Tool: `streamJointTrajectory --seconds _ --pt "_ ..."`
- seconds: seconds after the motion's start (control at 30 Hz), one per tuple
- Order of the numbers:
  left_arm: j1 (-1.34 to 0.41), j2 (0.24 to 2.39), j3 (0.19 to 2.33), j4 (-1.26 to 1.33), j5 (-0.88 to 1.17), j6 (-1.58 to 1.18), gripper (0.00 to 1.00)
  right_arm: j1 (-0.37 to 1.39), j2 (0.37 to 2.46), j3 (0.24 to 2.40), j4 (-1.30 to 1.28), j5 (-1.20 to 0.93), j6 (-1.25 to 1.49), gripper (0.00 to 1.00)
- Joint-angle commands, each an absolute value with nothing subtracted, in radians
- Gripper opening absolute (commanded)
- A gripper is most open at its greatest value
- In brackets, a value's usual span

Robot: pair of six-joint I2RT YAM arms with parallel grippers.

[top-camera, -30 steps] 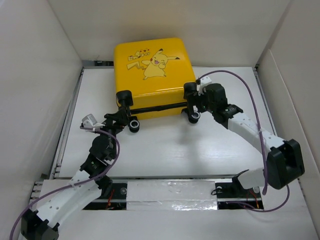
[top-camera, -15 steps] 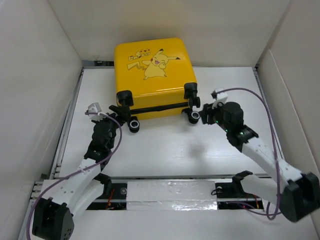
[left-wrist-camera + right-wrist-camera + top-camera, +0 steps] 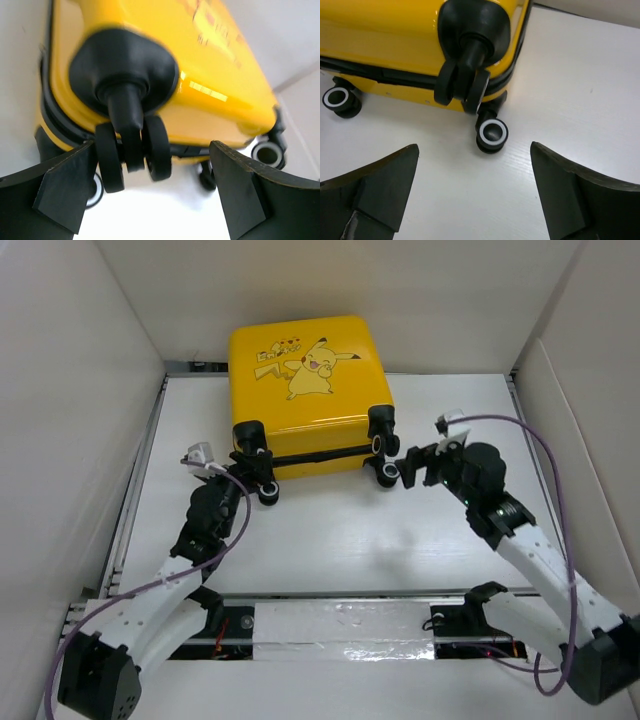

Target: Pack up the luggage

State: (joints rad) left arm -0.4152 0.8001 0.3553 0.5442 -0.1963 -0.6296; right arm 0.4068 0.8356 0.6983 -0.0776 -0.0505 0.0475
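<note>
Jaws wide; closed luggage [image 3: 305, 415] on white table [image 3: 330, 540], white walls [image 3: 60, 390] around.

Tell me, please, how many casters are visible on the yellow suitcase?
4, all along the near edge of the luggage: the upper left caster, the lower left caster, the upper right caster and the lower right caster. None seems hidden.

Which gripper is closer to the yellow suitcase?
Left. The left gripper is right at the suitcase's near corner, a wheel almost between its open fingers. The right gripper faces the other near corner, with a strip of bare table before the wheels.
</note>
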Motion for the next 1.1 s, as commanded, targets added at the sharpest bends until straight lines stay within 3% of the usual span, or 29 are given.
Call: streamJointTrajectory --seconds 0.0,0.3,0.4,0.47,0.5,0.53,0.6,0.73,1.07 --pt "-0.417 0.698 0.377 0.571 -0.273 -0.618 0.89 0.414 1.033 0.885 -0.042 -0.132 -0.018 1.0" --pt "-0.407 0.658 0.377 0.508 -0.345 -0.614 0.9 0.423 1.414 1.1 -0.038 -0.137 -0.002 1.0" --pt "-0.387 0.673 0.387 0.497 -0.345 -0.612 0.9 0.414 1.498 1.134 -0.012 -0.087 0.032 0.89" --pt "-0.377 0.695 0.396 0.495 -0.336 -0.609 0.91 0.404 1.532 1.155 -0.015 -0.103 0.031 0.71" --pt "-0.368 0.704 0.399 0.502 -0.33 -0.607 0.9 0.403 1.545 1.163 -0.015 -0.101 0.023 0.56" --pt "-0.368 0.715 0.403 0.508 -0.315 -0.604 0.9 0.403 1.539 1.151 -0.011 -0.086 0.028 0.21" --pt "-0.357 0.752 0.414 0.523 -0.295 -0.601 0.9 0.403 1.481 1.071 0.086 -0.043 0.051 0.0" --pt "-0.333 0.831 0.436 0.577 -0.201 -0.595 0.9 0.403 1.323 0.907 0.181 0.04 0.083 0.0" --pt "-0.385 0.925 0.488 0.634 -0.017 -0.557 0.88 0.307 0.873 0.617 0.04 0.055 0.115 0.0"
